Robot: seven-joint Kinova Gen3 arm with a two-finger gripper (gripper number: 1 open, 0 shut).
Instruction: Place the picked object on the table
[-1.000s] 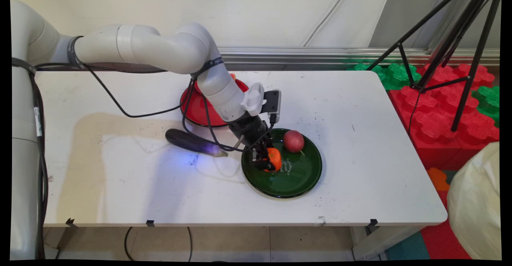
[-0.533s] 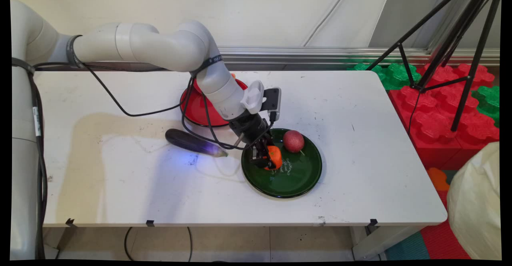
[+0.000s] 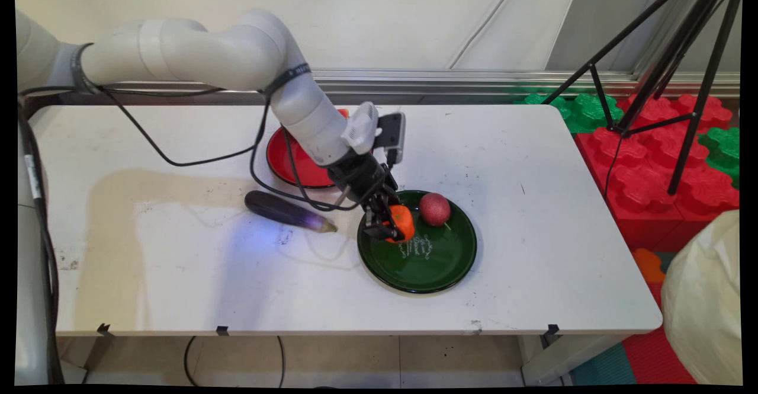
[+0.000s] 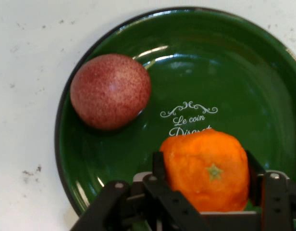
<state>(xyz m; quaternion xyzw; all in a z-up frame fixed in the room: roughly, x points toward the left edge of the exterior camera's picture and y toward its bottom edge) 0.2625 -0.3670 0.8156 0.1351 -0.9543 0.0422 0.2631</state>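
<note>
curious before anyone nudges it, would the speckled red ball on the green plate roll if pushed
Probably yes: the speckled red ball looks near-spherical, so a nudge should set it rolling. It sits low against the raised rim of the green plate, which would likely stop it rolling off. Its surface looks matte and speckled, so probably not slippery; weight cannot be judged.

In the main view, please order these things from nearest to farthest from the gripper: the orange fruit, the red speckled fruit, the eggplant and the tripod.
1. Orange fruit: clamped in the jaws of the gripper, above the green plate.
2. Red speckled fruit: lying on the plate, just right of the gripper.
3. Eggplant: on the table, to the left.
4. Tripod: beyond the table's far right corner.
</note>
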